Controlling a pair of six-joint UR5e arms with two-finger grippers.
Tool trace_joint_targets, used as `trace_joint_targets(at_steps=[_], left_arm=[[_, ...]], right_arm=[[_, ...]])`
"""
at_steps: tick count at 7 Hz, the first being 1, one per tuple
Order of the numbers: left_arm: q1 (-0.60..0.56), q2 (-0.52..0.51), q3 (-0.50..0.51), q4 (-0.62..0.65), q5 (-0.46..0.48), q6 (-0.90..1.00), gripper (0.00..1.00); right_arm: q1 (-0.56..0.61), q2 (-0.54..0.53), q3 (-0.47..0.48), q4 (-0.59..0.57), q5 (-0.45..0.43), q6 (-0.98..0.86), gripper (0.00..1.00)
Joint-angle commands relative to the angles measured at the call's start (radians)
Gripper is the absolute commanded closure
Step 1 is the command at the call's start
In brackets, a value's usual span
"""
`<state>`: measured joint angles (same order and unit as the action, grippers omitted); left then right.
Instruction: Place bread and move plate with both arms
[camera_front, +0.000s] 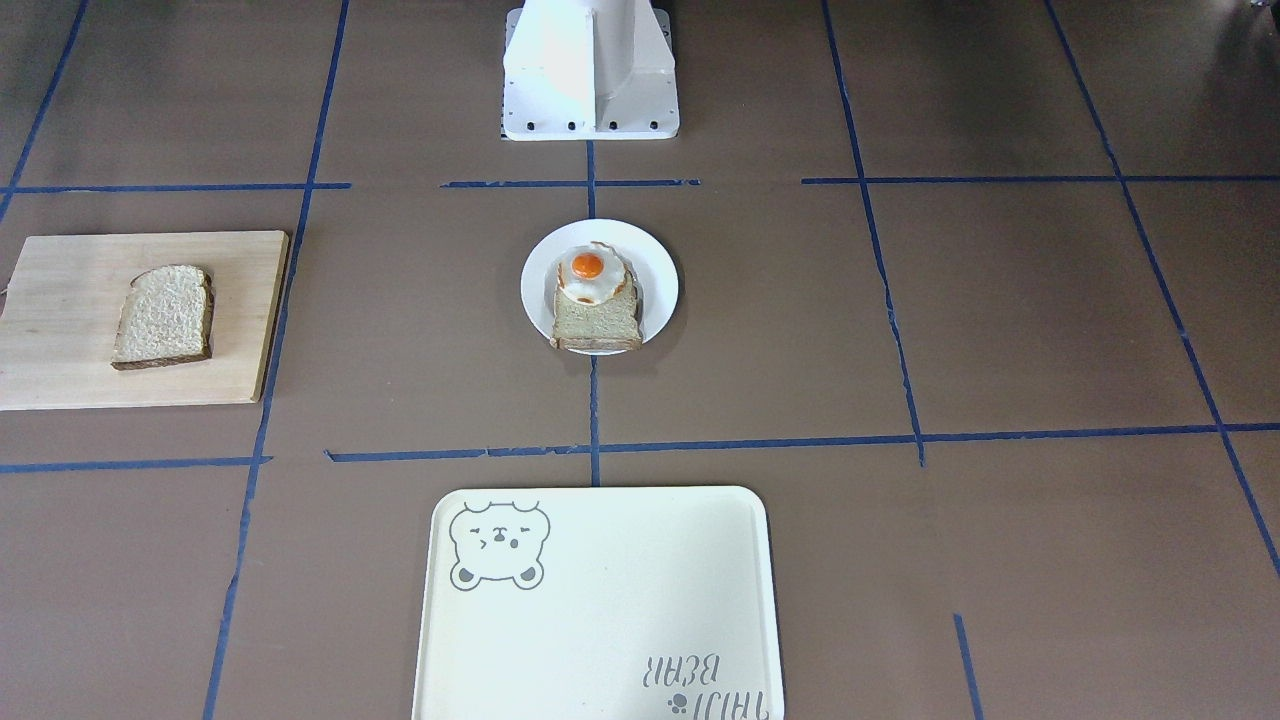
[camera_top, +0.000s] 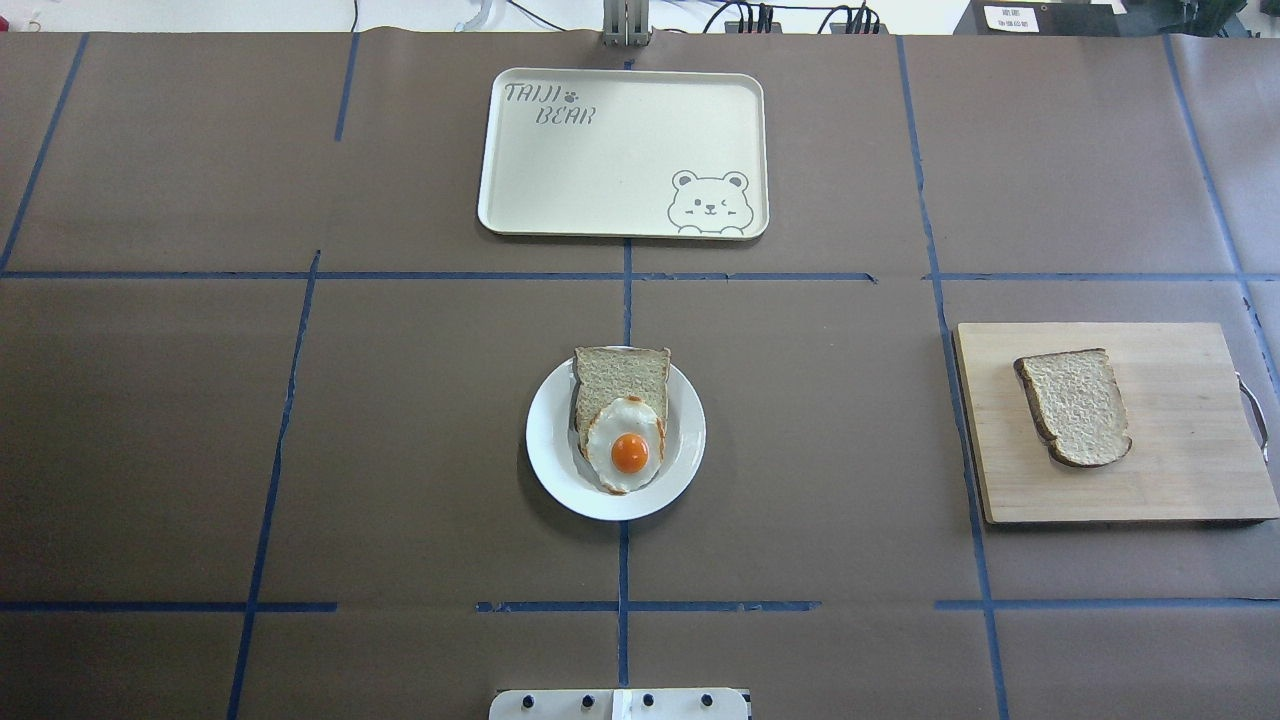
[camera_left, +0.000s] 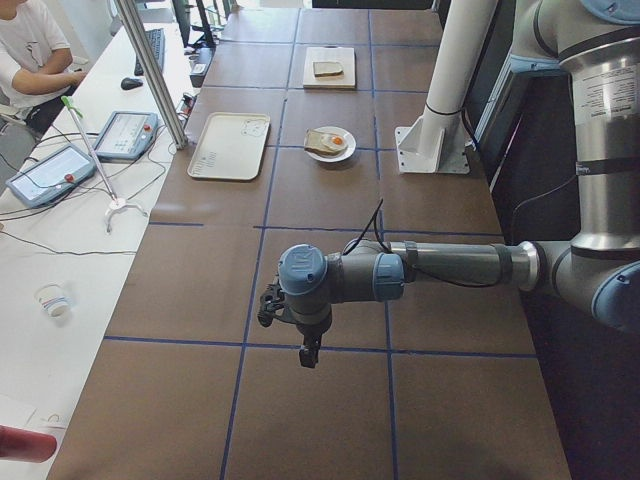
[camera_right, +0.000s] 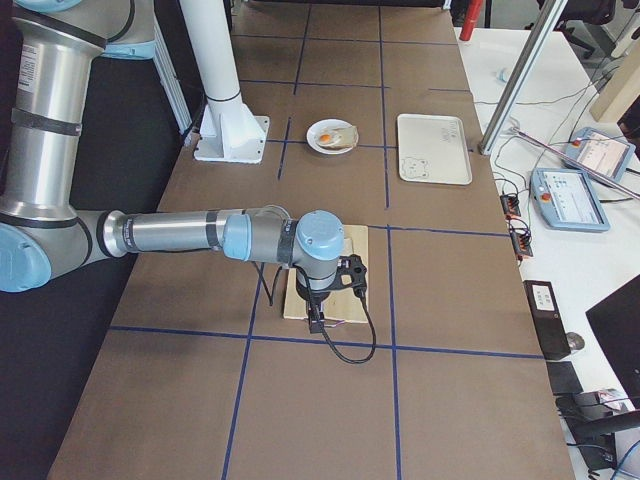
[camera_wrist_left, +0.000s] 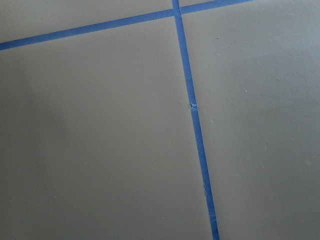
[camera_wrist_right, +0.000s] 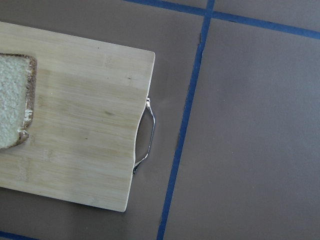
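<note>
Nothing is done yet — the bread (camera_top: 1075, 405), a thin speckled slice with dark crust, lies on the wooden board (camera_top: 1180, 470) at the right, and the round white plate (camera_top: 555, 470) sits mid-way on the brown surface (camera_top: 400, 450), bearing a paler slice (camera_top: 620, 372) under a glossy fried egg (camera_top: 628, 452). The right arm (camera_right: 180, 235) hangs by the board's right end, the left arm (camera_left: 440, 268) over the surface at the left — whether their jaws are released or clenched, I cannot tell.
</note>
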<state>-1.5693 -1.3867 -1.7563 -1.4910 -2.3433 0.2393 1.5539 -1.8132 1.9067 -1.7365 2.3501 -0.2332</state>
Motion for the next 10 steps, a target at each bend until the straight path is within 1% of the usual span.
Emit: trace_joint_targets(at_steps=[1,2,3,4,5,6,7,8,9,10], left_arm=[[0.003,0.000,0.001,-0.002,0.007,0.003,0.00],[0.005,0.000,0.001,0.000,0.005,0.000,0.00],[0.005,0.000,0.001,0.000,0.007,0.000,0.00],[0.005,0.000,0.001,0.000,0.005,0.000,0.00],[0.005,0.000,0.001,0.000,0.005,0.000,0.00],[0.005,0.000,0.001,0.000,0.002,-0.002,0.00],[0.005,0.000,0.001,0.000,-0.001,-0.002,0.00],[0.005,0.002,0.000,0.000,-0.001,-0.002,0.00],[0.005,0.002,0.000,0.000,-0.001,0.000,0.00],[0.005,0.002,0.000,0.000,0.001,0.000,0.00]], right_arm=[[0.000,0.000,0.002,0.000,0.001,0.000,0.00],[0.000,0.003,0.003,0.002,0.001,0.000,0.00],[0.000,0.005,0.002,0.046,0.012,0.008,0.00],[0.000,0.000,-0.001,0.130,0.023,0.128,0.00],[-0.024,-0.006,-0.003,0.231,0.049,0.258,0.00],[-0.082,-0.008,-0.009,0.346,0.058,0.387,0.00],[-0.141,-0.012,-0.018,0.473,0.057,0.545,0.00],[-0.199,-0.020,-0.050,0.638,0.054,0.701,0.00],[-0.271,-0.021,-0.125,0.849,0.048,0.857,0.00],[-0.350,-0.017,-0.224,1.087,0.002,1.011,0.00]])
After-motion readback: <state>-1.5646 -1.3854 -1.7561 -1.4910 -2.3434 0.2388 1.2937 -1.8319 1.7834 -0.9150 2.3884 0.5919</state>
